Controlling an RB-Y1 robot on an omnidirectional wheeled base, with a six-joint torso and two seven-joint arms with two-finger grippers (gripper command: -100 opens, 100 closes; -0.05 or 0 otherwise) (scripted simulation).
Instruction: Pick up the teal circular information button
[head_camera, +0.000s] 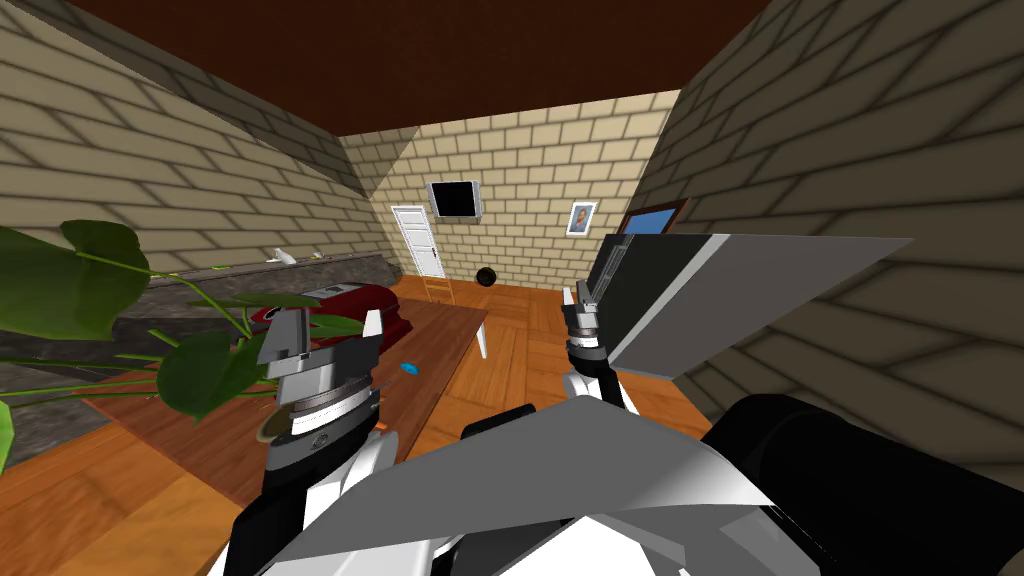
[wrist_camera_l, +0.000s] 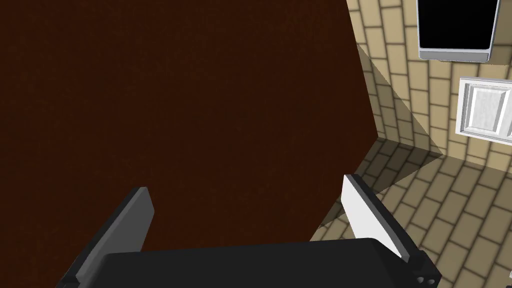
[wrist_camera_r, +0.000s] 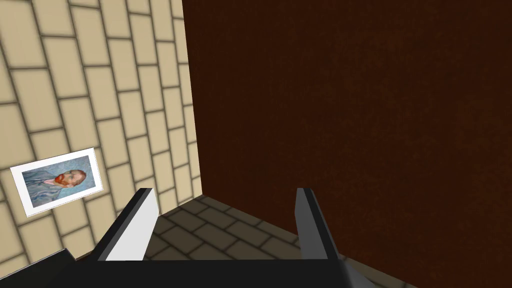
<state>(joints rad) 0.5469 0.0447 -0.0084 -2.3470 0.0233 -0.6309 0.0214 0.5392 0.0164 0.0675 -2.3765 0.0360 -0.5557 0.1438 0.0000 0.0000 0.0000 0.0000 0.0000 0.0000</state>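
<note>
A small teal round button (head_camera: 408, 368) lies on the brown wooden table (head_camera: 330, 420), near its middle. My left gripper (head_camera: 330, 333) is raised over the table, a little nearer to me than the button and left of it; its fingers stand open with nothing between them, as the left wrist view confirms (wrist_camera_l: 250, 220). My right gripper (head_camera: 583, 292) is held up to the right, off the table, and its fingers (wrist_camera_r: 225, 220) are open and empty too.
A red rounded object (head_camera: 345, 305) rests at the table's far end. Large green plant leaves (head_camera: 120, 320) reach over the table's left side. A dark stone counter (head_camera: 170, 300) runs along the left wall. A grey slanted panel (head_camera: 720, 290) stands at the right. Wooden floor (head_camera: 520, 350) lies beyond the table.
</note>
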